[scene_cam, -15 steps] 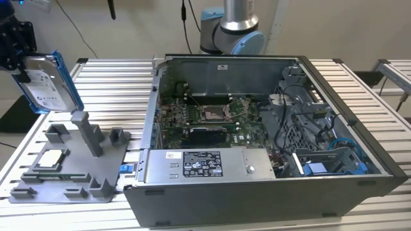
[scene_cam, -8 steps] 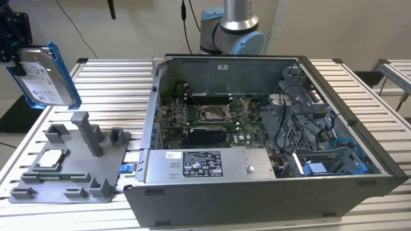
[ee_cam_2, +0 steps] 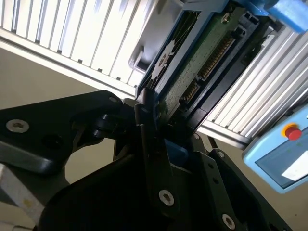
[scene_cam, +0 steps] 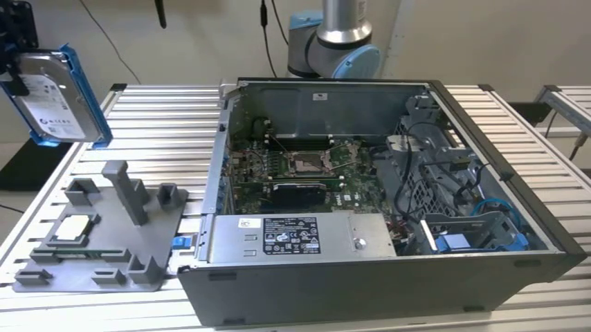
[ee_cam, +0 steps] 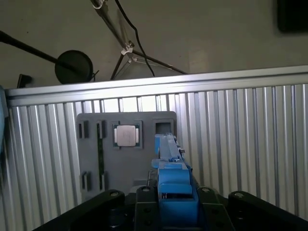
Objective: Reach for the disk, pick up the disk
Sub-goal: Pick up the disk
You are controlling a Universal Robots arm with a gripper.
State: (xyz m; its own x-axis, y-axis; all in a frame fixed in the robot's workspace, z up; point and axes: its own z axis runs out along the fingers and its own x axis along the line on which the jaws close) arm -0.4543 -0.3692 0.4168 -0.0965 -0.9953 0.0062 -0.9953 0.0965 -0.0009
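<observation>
Gripper (ee_cam_2: 166, 120) fingers closed on the disk (scene_cam: 57, 97) edge, airborne, upper left of exterior view. Risk: narrow edge hold slips, disk drops onto grey fixture (scene_cam: 102, 242).

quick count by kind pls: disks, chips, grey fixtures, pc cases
disk: 1
chip: 1
fixture: 1
pc case: 1
total: 4
</observation>
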